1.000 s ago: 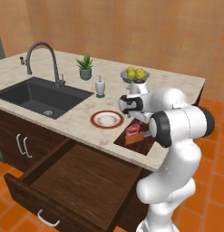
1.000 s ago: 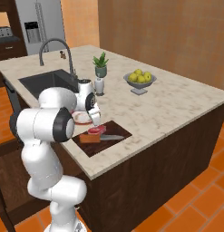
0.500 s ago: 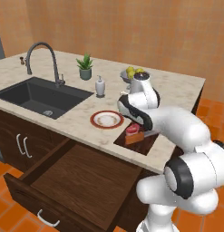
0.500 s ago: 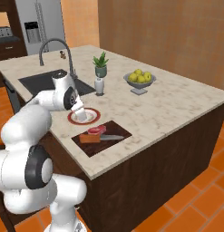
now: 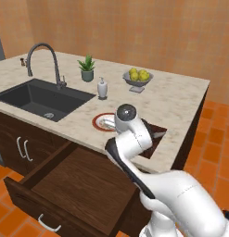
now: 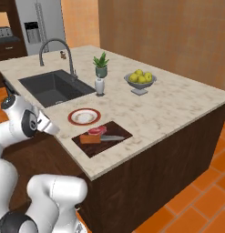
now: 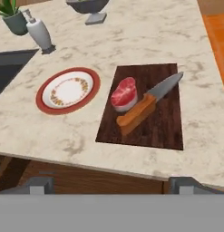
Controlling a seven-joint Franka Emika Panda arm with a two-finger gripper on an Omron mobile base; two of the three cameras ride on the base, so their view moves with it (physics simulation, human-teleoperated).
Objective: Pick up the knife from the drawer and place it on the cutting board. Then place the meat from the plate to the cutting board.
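Knife [image 7: 143,107] & meat [image 7: 124,93] on cutting board [image 7: 158,127]

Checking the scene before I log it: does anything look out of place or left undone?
Only the drawer: it hangs open and holds nothing. The knife and meat lie side by side on the cutting board; the plate is bare. Nothing spilled.

I count one cutting board [image 7: 154,113], one knife [image 7: 143,108] and one meat [image 7: 124,93] chunk. One plate [image 7: 43,97], one drawer [image 5: 65,190]. I see one sink [image 6: 52,86], one faucet [image 6: 57,48], one potted plant [image 6: 101,65], one soap dispenser [image 7: 39,32], and one fruit bowl [image 6: 140,82]; its yellow fruits I can't count reliably.
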